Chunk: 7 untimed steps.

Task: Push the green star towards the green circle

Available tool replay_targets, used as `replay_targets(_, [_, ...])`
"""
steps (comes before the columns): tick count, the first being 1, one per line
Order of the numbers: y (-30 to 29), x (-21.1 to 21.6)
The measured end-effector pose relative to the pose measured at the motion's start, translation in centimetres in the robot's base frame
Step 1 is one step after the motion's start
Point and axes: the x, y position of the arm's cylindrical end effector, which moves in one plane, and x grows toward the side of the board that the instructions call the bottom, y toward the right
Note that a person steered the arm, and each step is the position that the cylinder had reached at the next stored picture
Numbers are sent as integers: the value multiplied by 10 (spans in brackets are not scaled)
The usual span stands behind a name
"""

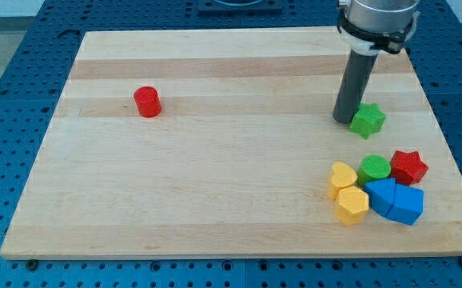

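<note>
The green star [368,120] lies at the view's right, on the wooden board [215,160]. My tip [344,120] stands just to the star's left, touching or nearly touching it. The green circle [373,169] lies below the star, in a cluster near the board's bottom right corner. A gap of bare board separates the star from the circle.
Around the green circle sit a red star [408,166], a yellow heart [342,176], a yellow hexagon [352,206], a blue cube [381,195] and another blue block [407,206]. A red cylinder [147,102] stands alone at the view's upper left.
</note>
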Motion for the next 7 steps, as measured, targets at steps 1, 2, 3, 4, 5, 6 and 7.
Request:
replay_targets(1, [0, -16])
replay_targets(2, [11, -48])
replay_targets(3, [33, -53])
replay_targets(4, [36, -41])
replay_targets(5, [36, -26])
replay_targets(6, [30, -8])
replay_targets(7, [30, 15])
